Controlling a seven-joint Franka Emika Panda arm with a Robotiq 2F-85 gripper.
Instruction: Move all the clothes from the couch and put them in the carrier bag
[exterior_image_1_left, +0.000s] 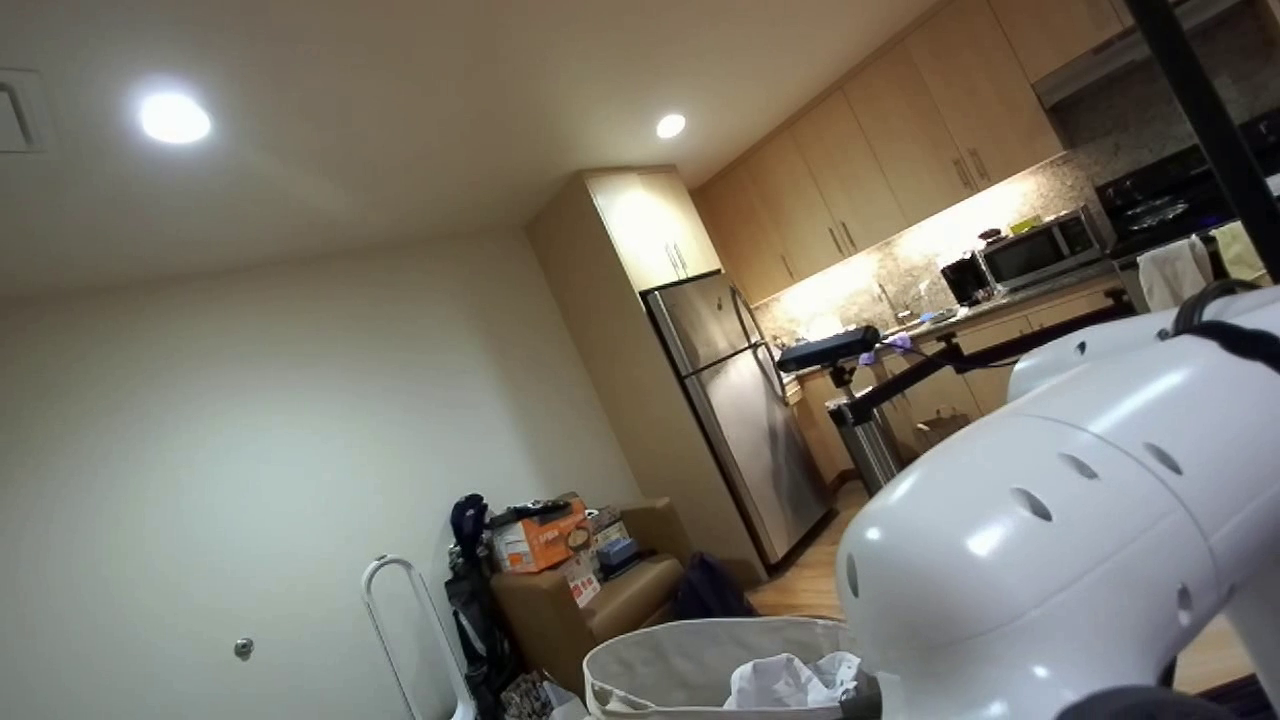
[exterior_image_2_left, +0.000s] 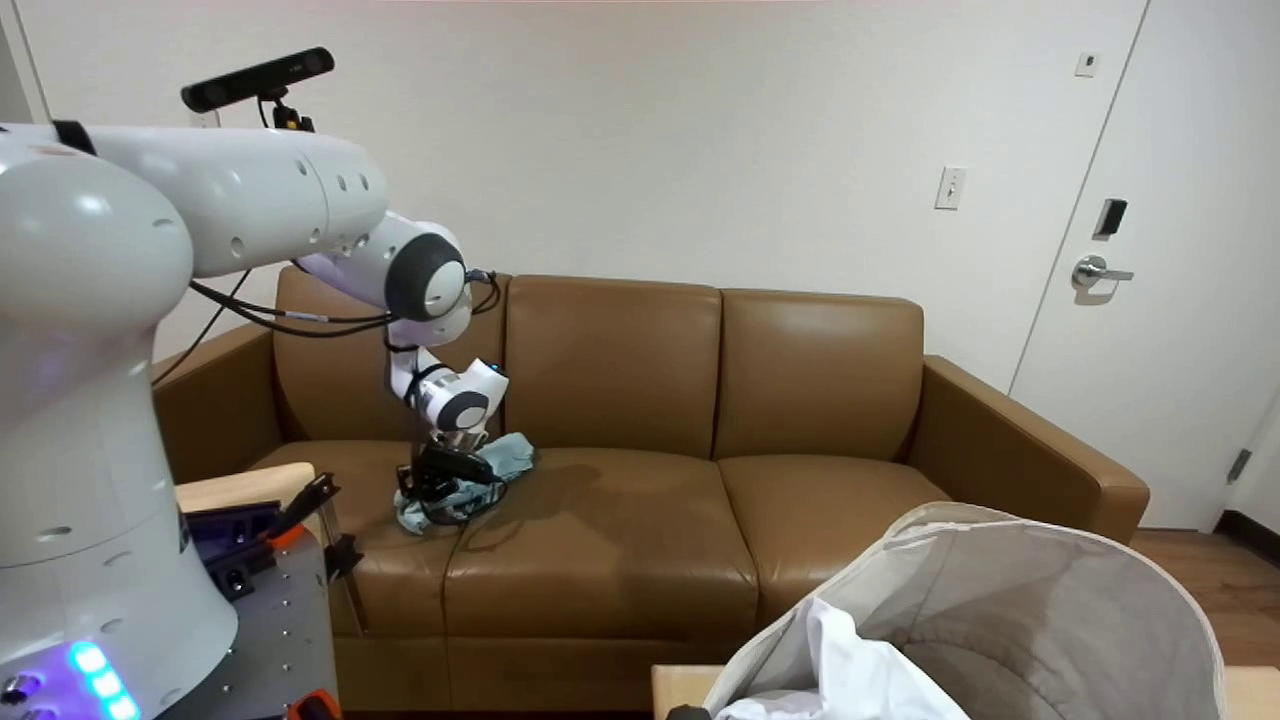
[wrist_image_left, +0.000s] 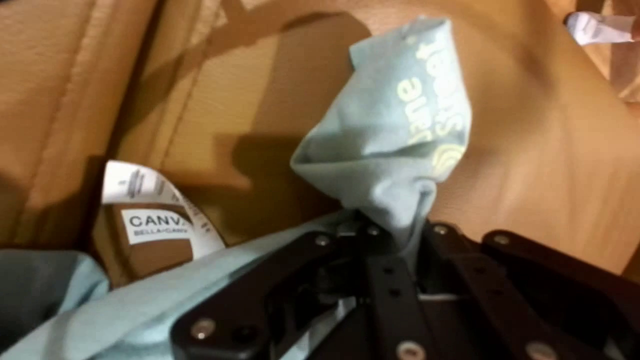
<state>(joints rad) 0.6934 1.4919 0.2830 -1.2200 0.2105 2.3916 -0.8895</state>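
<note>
Down at the couch (exterior_image_2_left: 600, 560), the jaws are clamped on a pinch of pale blue garment (wrist_image_left: 380, 125), and a peak of it with yellow lettering pokes out past them! The rest lies on the couch's seat, straddling the seam between the cushion nearest the robot arm (exterior_image_2_left: 270, 195) and the middle one. Right beside it, over the couch's brown seat, white labels (wrist_image_left: 157, 226), one printed CANV. The arm reaches in over that end of the couch, wrist bent low over the seat. Out in front of the couch, toward the armrest (exterior_image_2_left: 1020, 455) farther from the arm, there's the carrier bag (exterior_image_2_left: 1070, 590), round mouth gaping wide, a white cloth (exterior_image_2_left: 870, 670) bunched inside. Both exterior views catch that cloth within the bag's pale wall. A pale wooden worktop (exterior_image_2_left: 685, 685) shows in front of the couch as well; the bag's underside is out of frame, so whether it stands on that worktop is tough to call. And beyond the couch's farther armrest, a white door (exterior_image_2_left: 1200, 400) with a lever handle (exterior_image_2_left: 1103, 273).
</note>
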